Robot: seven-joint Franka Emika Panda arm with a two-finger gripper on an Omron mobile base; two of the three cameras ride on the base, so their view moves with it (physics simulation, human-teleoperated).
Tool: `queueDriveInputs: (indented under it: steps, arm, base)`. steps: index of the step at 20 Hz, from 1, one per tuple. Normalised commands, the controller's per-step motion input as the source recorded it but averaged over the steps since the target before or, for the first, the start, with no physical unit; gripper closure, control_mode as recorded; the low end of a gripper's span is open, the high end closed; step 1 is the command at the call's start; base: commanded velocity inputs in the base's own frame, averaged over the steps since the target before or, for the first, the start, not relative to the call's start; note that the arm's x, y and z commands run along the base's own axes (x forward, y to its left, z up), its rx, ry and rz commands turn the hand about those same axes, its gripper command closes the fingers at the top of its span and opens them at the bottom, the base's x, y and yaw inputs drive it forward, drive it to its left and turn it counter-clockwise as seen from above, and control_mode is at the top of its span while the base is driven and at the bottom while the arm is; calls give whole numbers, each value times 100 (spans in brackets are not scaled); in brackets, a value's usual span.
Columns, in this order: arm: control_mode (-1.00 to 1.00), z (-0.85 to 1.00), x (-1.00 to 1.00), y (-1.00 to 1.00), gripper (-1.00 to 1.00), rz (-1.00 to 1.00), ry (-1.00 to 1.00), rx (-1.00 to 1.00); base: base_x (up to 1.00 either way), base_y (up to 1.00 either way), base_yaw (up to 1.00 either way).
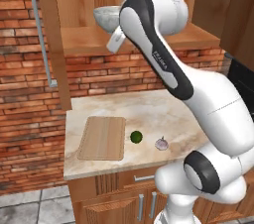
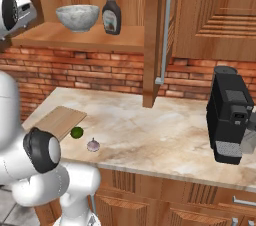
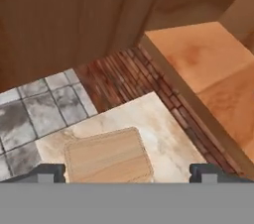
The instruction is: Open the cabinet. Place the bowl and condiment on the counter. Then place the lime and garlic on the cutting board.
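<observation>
- We see our gripper (image 3: 127, 171) spread wide, holding nothing.
- Bowl (image 2: 77, 17) and bottle (image 2: 111, 13) stand on the open cabinet (image 2: 90, 37) shelf.
- A coffee machine (image 2: 231, 115) stands on the counter (image 2: 165, 135).

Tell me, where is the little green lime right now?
The lime sits on the counter, between the cutting board and the garlic, touching neither.

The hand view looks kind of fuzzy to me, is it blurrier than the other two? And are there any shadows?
Yes: in the hand view the cutting board and counter have soft, smeary edges. The right base view is sharper, with the condiment label readable as a pale patch. In the left base view a faint shadow sits beside the lime, and lighting is even, without glare.
</observation>
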Motion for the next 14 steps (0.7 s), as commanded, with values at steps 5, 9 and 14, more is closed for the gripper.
queueDriveInputs:
  steps: [5,9,14]
  arm:
    - [-100,2,58,-31,-100,-9,-45,-27]
    - [-100,16,78,-37,-100,-19,-23,-17]
    - [-100,23,69,0,-100,-18,-3,-3]
  base:
    - [0,0,0]
    - [0,0,0]
    - [0,0,0]
